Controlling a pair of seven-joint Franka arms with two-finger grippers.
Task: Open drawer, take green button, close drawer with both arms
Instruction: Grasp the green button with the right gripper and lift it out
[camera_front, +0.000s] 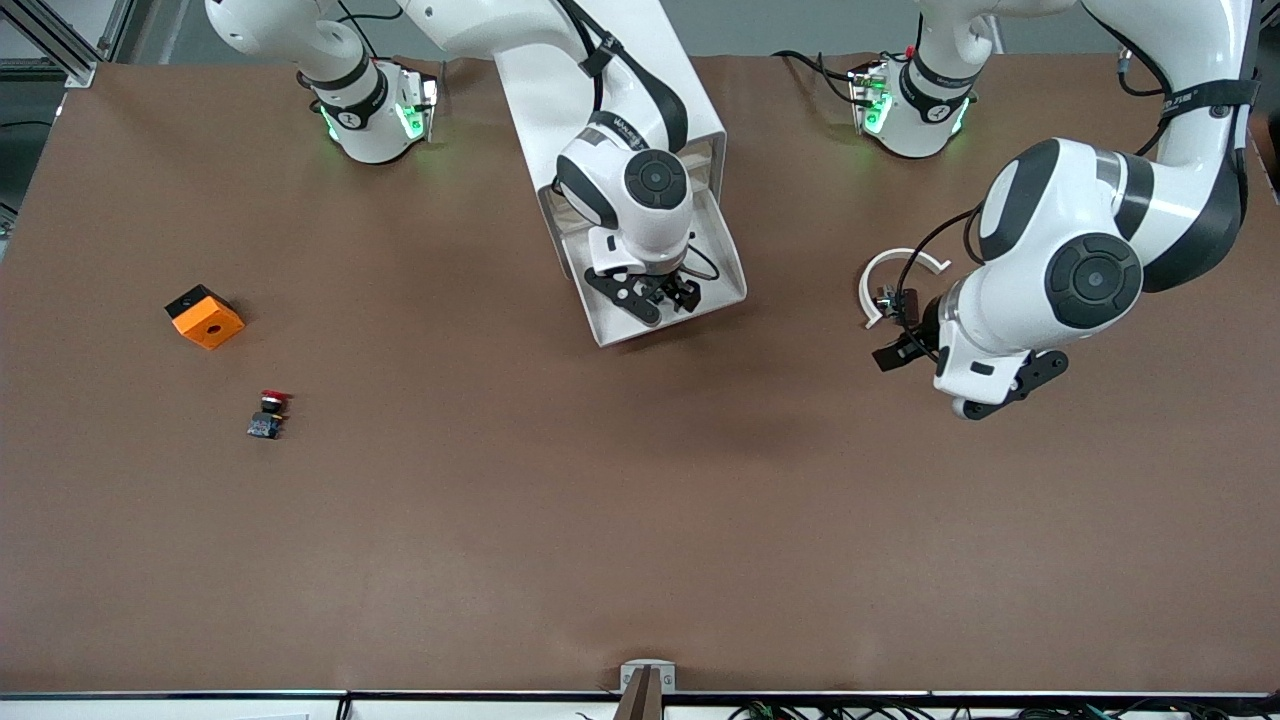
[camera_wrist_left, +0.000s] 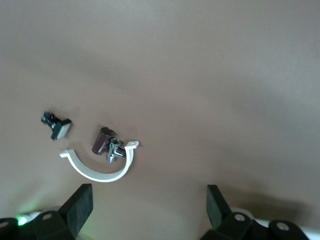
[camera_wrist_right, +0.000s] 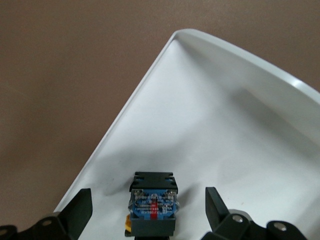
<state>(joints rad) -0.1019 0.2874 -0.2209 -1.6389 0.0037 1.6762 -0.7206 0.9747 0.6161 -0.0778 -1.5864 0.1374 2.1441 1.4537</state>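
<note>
lying in the open drawer (camera_wrist_right: 210, 125), button (camera_wrist_right: 153, 207) shows black-blue body.

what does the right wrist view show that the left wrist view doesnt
Only the right wrist view shows the open white drawer and, lying in it between the right pincer's open fingers, a button with a black and bluish body; its cap is hidden.

Only the left wrist view shows a white curved clip, a small metal-and-maroon part inside its arc, and a small dark piece beside it, with the left pincer open above them.

Both show the brown table.
</note>
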